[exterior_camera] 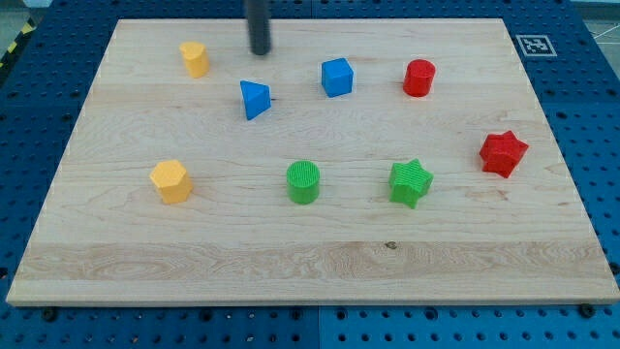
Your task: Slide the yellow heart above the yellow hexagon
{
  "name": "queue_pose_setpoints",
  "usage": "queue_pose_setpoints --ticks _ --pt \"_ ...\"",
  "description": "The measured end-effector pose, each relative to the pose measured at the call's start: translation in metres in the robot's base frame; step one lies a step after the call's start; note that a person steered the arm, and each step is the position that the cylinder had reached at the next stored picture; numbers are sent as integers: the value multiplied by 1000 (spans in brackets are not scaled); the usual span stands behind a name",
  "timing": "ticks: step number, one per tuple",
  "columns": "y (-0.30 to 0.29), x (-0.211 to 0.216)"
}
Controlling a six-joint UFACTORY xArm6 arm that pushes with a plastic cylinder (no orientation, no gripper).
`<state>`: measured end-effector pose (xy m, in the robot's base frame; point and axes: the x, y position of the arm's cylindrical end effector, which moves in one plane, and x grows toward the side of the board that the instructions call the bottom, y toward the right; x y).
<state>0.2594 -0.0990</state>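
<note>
The yellow heart (195, 58) lies near the view's top left of the wooden board (310, 262). The yellow hexagon (171, 181) lies lower down on the left, well below the heart. My tip (260, 51) comes down from the view's top edge as a dark rod. It stands to the right of the yellow heart, apart from it, and just above the blue triangle (255, 99).
A blue cube (337, 77) and a red cylinder (419, 78) lie along the top right. A red star (503, 153) is at the right. A green cylinder (303, 181) and a green star (410, 182) lie in the middle row.
</note>
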Motion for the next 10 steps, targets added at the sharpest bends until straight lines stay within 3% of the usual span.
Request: queue_pose_setpoints --ticks 2,3,4,8,10 --pt "-3 -6" --pt "-23 18" --pt "-26 16" --pt "-82 -21" --pt "-89 26"
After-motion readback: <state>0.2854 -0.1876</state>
